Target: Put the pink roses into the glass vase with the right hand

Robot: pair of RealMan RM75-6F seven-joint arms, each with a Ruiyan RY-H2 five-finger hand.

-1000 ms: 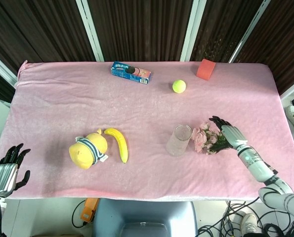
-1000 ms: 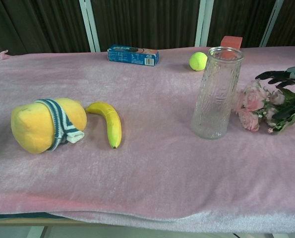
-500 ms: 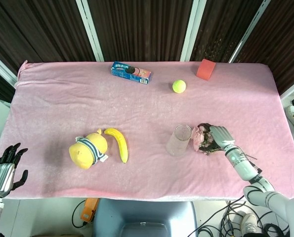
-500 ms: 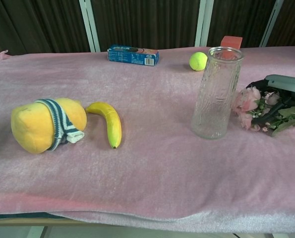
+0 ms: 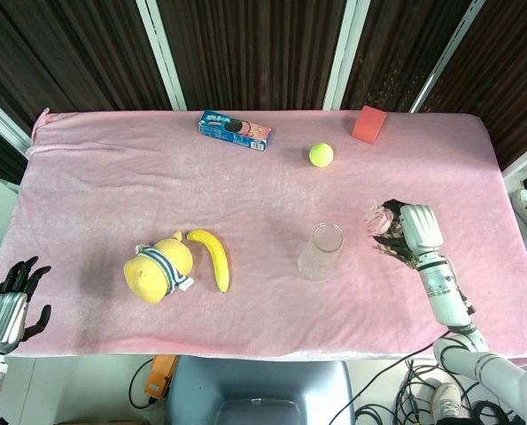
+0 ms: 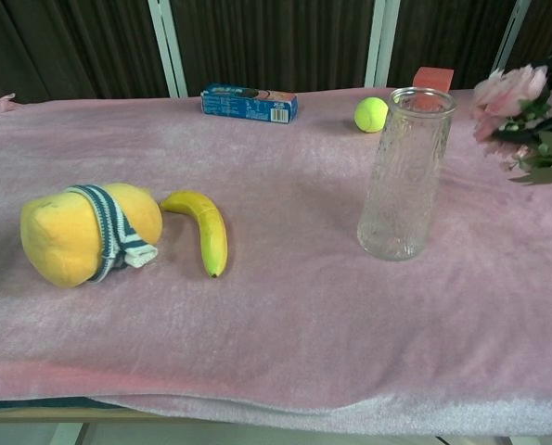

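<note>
Already lifted: roses in my right hand, vase waiting

Clearly the pink roses [image 5: 377, 219] are off the counter [image 5: 245, 292] now, up to the right of the glass vase [image 5: 321, 251] and apart from it. In the chest view the blooms [image 6: 507, 90] sit about level with the vase's rim [image 6: 422, 98], with green leaves trailing under them at the picture's edge.

I judge the bunch to be very light and soft: petals that crush, thin stems that bend, leaves that catch on things. It looks like an artificial spray, so it should spring back, but I cannot be sure. The place to hold it is the stems, below the blooms, so the flower heads stay free and the stem ends can lead into the opening.

My right hand [image 5: 415, 232] is wrapped around the stem part of the bunch, fingers curled in on it, the blooms poking out on the side toward the vase. How firmly each finger bears on the stems I cannot tell; dark fingers and leaves blur together there.

The vase stands upright, tall, narrow and likely easy to tip, so a sideways knock from stems or knuckles is the risk.

My left hand [image 5: 13, 297] hangs well to the left of the vase, off the counter's near corner, fingers apart, holding nothing.
</note>
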